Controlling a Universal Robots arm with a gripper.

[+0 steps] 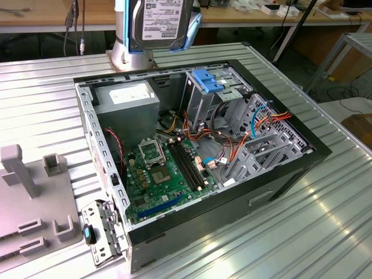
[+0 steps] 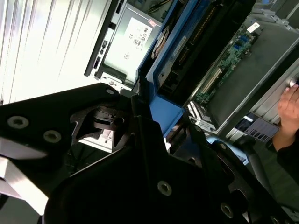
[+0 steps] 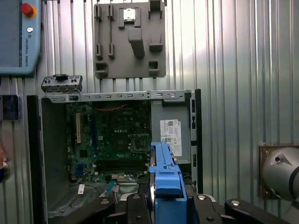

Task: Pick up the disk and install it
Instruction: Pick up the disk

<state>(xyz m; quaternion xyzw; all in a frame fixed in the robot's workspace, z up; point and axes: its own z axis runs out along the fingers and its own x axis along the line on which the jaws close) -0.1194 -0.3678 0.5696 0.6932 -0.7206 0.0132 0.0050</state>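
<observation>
While the end effector [image 3: 167, 207] clamps it — the disk [image 1: 160, 23] (upright) hangs.

Disk [image 1: 160, 23]: dark body, white label, blue rails. Motherboard [image 1: 157, 174]: green.

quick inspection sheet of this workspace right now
surface: ribbed metal table, open computer case on it
job's things: disk up in the air above the case, not installed
clutter: grey fixture plate beside the case
grippers: gripper shut on the disk
cables: orange and red wires inside the case
surroundings: a person's hand beside the case; workbenches behind
</observation>
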